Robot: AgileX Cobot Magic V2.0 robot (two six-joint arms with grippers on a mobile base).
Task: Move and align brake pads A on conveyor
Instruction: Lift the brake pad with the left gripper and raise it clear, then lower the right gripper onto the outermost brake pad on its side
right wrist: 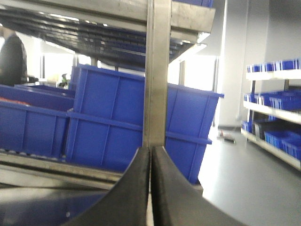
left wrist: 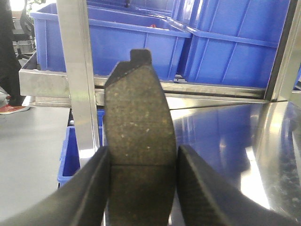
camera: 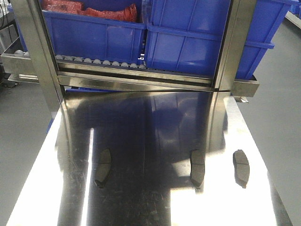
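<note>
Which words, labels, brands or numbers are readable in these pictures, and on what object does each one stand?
No text can be read in any view.
Blue bins: no label visible.
Held brake pad: no marking on its face.
Red packets: too blurred to tell.

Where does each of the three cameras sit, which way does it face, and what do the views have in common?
Exterior front-facing: up high, looking down on the steel table with three brake pads and toward the blue bins; no robot part shows.
Left wrist: behind the left tool, shut on the held brake pad, facing the bins.
Right wrist: behind the right tool, shut and empty, facing a steel post and bins.
Shared: all three face the blue bins.
</note>
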